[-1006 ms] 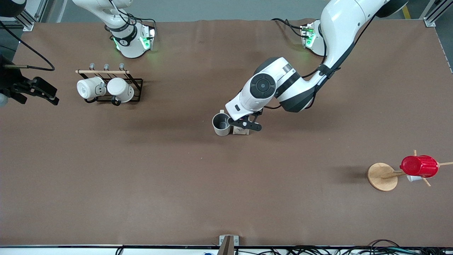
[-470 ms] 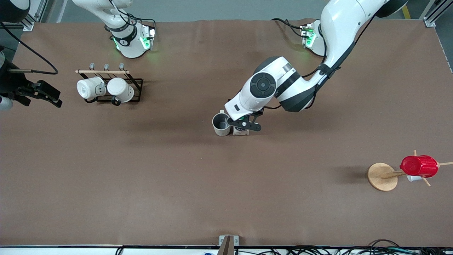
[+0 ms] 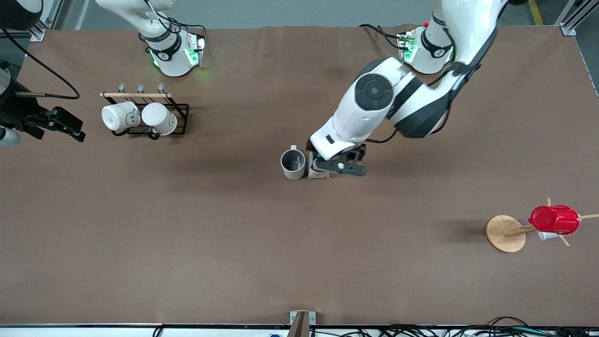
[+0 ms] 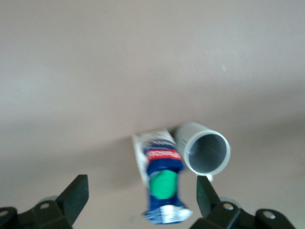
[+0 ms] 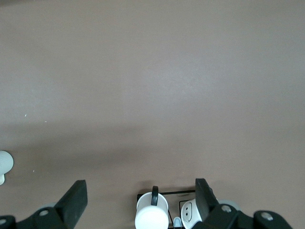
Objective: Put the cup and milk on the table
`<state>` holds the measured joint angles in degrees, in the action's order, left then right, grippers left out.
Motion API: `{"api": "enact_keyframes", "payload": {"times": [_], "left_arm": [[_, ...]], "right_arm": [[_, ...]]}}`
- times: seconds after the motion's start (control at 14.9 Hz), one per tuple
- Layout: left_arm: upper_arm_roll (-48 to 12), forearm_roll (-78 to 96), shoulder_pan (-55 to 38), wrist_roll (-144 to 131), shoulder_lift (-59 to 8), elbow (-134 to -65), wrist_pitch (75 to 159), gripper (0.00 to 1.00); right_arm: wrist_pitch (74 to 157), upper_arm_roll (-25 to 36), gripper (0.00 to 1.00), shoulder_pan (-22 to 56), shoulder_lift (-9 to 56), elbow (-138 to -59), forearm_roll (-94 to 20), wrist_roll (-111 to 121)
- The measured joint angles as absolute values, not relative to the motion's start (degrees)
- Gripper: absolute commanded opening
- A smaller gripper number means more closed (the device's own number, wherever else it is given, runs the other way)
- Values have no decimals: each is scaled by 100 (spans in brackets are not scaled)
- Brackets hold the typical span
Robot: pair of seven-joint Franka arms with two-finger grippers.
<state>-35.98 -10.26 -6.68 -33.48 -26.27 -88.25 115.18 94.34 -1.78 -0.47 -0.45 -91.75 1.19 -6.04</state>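
The beige-grey cup [image 3: 293, 164] stands upright on the brown table [image 3: 234, 243] near its middle, dark inside showing. The milk [image 3: 317, 174] stands close beside it toward the left arm's end, partly hidden under my left hand. My left gripper [image 3: 340, 167] is open and empty, hovering just above the milk. In the left wrist view the milk [image 4: 162, 183], with its blue top and green cap, and the cup [image 4: 206, 153] show below the open left gripper [image 4: 141, 200]. My right gripper [image 3: 70, 125] is open and empty, waiting above the table's edge at the right arm's end.
A black rack [image 3: 180, 110] with two white mugs [image 3: 120, 117] stands near the right arm's base; the mugs show in the right wrist view [image 5: 151, 217]. A red ribbed cup [image 3: 554, 219] hangs on a wooden stand with a round disc base [image 3: 505, 233].
My left arm has lifted but still partly hides the milk. The milk and cup stay put. My right gripper has shifted slightly.
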Motion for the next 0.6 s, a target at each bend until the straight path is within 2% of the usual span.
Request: {"api": "enact_keyframes", "payload": {"times": [0.34,0.6], "left_arm": [[-2380,-704,-657,-2295,-1690,-8825,11099,100],[-1525,-143,-617,-1203,-1113,-8830,10447,100]], "right_arm": [[9429,-171,100,-46,-40,-9176,119,-618],[9419,-171,100,-46,-38,-9177,119,-619]]}}
